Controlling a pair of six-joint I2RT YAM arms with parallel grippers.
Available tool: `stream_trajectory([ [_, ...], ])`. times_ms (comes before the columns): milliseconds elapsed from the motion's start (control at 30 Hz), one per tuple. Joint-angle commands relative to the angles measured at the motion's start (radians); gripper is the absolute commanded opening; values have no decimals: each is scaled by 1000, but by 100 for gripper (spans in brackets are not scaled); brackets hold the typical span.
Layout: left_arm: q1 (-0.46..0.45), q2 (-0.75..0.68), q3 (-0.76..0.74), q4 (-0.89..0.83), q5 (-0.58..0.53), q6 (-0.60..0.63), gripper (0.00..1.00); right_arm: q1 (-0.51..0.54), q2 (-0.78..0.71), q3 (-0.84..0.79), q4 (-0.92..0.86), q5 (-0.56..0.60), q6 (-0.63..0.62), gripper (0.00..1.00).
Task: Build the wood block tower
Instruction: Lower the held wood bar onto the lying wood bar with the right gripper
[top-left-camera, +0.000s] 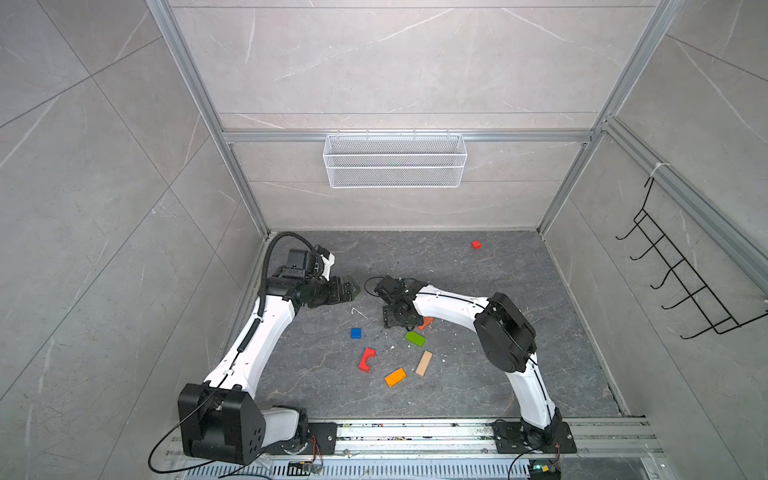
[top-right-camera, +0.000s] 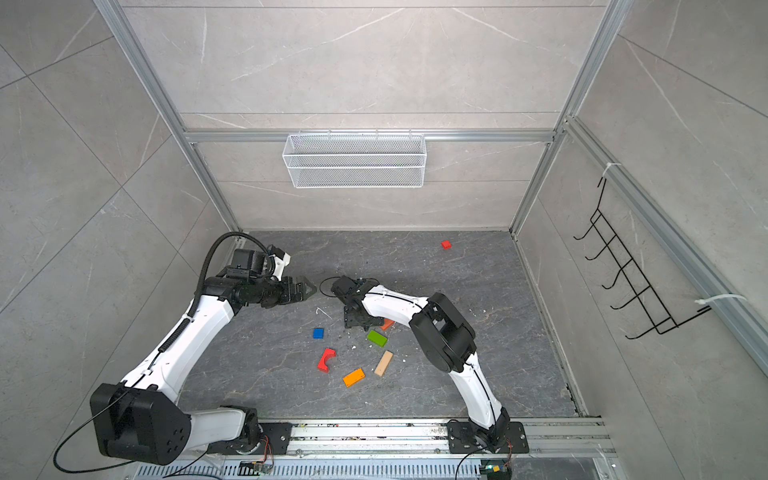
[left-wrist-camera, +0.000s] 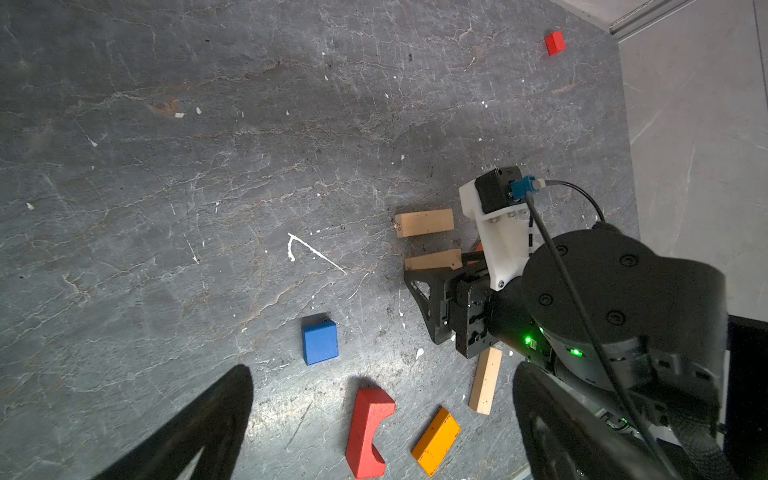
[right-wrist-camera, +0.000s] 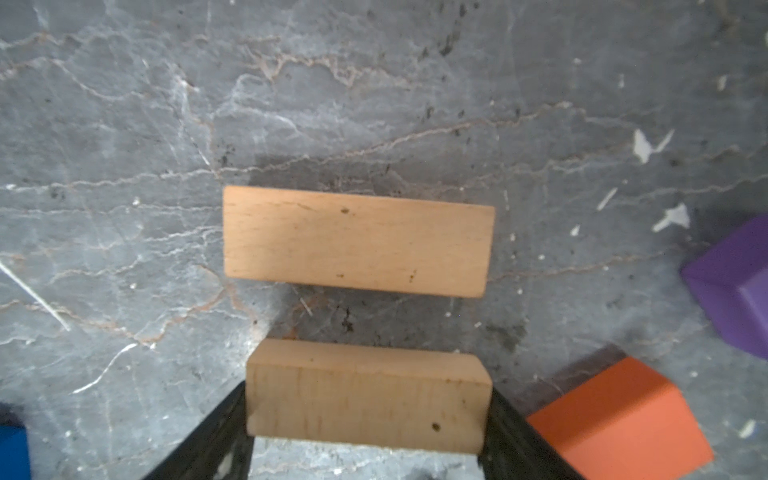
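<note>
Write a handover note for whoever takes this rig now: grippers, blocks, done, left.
Left gripper: open, empty, above the table.
Right gripper: closed on a tan bar, beside a second tan bar lying flat, gap between them.
Loose on the table: third tan bar, green block, orange-red block, orange block, blue block, purple block, red arch, red cube far back.
Done: nothing stacked yet.
Left: finish the base pair, then stack the rest.

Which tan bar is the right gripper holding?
The tan bar beside the orange-red block, ends clamped in the right gripper; the other two bars lie loose.
</note>
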Motion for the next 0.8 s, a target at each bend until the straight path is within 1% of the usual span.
stream_trajectory([
  [0,4,-29,-4,16,2,0,100,6,6,22,-23,27,13,67],
  [400,4,-29,-5,15,4,0,100,0,54,105,-53,30,9,67],
  [767,4,-26,-6,17,5,-1,100,-8,66,115,-72,29,24,68],
])
